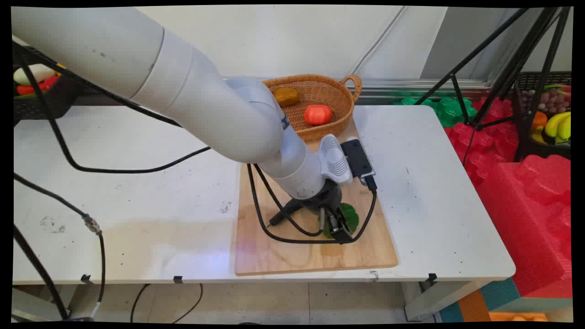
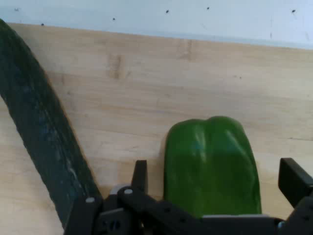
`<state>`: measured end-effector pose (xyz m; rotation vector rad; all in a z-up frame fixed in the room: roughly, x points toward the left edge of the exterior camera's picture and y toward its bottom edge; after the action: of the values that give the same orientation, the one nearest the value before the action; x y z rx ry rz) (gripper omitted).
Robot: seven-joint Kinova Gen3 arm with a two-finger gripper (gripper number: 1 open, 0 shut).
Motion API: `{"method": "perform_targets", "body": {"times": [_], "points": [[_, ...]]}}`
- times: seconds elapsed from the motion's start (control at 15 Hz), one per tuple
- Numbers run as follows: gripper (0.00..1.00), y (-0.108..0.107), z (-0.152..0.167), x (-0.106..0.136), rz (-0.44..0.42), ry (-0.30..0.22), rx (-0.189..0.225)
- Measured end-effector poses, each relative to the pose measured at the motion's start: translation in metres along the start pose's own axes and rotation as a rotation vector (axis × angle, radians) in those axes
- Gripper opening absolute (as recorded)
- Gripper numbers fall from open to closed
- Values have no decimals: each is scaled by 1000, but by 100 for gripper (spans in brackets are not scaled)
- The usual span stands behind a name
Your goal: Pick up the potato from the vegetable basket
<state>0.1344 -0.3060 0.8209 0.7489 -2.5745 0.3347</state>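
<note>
The gripper is down low over the wooden cutting board, pointing almost straight at it. Its 2 fingers are spread apart, 1 on each side of a green bell pepper. In the hand view a narrow strip of board shows between each finger and the pepper's skin, so neither pad appears to be touching it yet. The pepper is straddled, not pinched.

The pepper lies on its side on the board's near right part, mostly hidden under the hand in the main view, where only a green edge shows past the fingers.

Just beside the pepper in the hand view, outside the left finger, lies a long dark green cucumber. It is close to that finger but apart from the pepper. Whether the finger touches it I cannot tell.

A black cable from the arm loops onto the board around the hand.

At the board's far end stands a wicker basket holding a red tomato and a brown, potato-like thing, both well apart from the gripper. The board rests on the white table.
</note>
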Motion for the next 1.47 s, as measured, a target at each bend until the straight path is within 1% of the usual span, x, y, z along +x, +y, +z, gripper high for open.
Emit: {"method": "perform_targets", "body": {"times": [0.2,0.33,0.67,0.93,1.07,1.33,1.47], "points": [[100,2,-12,0,-2,17,0],[100,0,-29,2,-7,40,6],[100,-19,-78,6,-27,102,41],[100,-43,-109,7,-57,138,88],[100,-60,-122,6,-78,150,121],[100,-98,-141,0,-119,158,192],[100,-124,-147,-4,-142,153,233]]}}
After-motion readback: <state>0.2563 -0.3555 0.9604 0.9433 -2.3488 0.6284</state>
